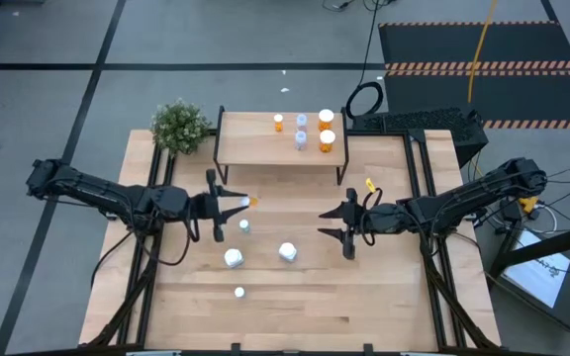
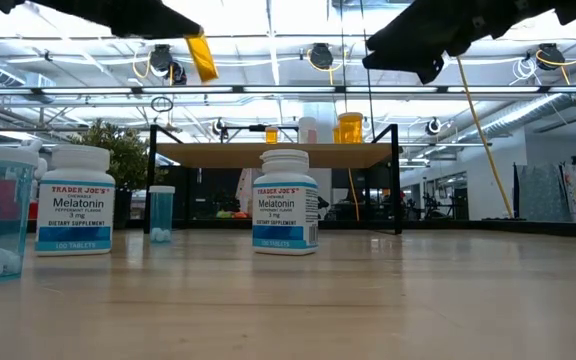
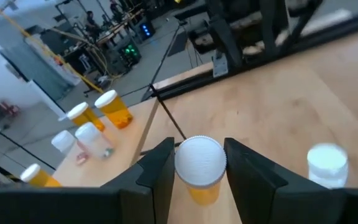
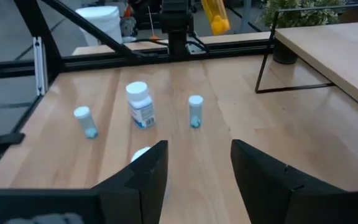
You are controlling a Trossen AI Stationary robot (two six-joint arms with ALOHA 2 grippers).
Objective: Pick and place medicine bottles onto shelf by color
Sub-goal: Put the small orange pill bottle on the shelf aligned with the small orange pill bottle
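My left gripper (image 1: 236,205) is over the table's middle, near side of the shelf (image 1: 255,148), shut on an orange white-capped bottle (image 1: 252,201), which also shows in the low view (image 2: 201,55). My right gripper (image 1: 323,223) is open and empty, hovering right of centre and facing the left one. The shelf bears several bottles, orange ones (image 1: 326,121) and pale ones (image 1: 301,138). Two white Melatonin bottles (image 1: 234,258) (image 1: 287,252) and two small blue ones (image 1: 243,226) (image 1: 238,292) stand on their bases on the table. My left gripper pinches the orange bottle between its two fingers (image 3: 157,168) at the white cap end (image 3: 199,163). The fingers reach level toward the table's right. The bottle is lifted clear of the table, tilted, its orange body (image 2: 204,60) slanting down beyond the fingertips.
A potted plant (image 1: 179,126) stands at the shelf's left end. Black frame rails (image 1: 419,168) run along the table's sides. The right wrist view shows three standing bottles (image 4: 139,104) (image 4: 195,111) (image 4: 84,121) ahead, and a white cap (image 4: 143,154) beside one finger.
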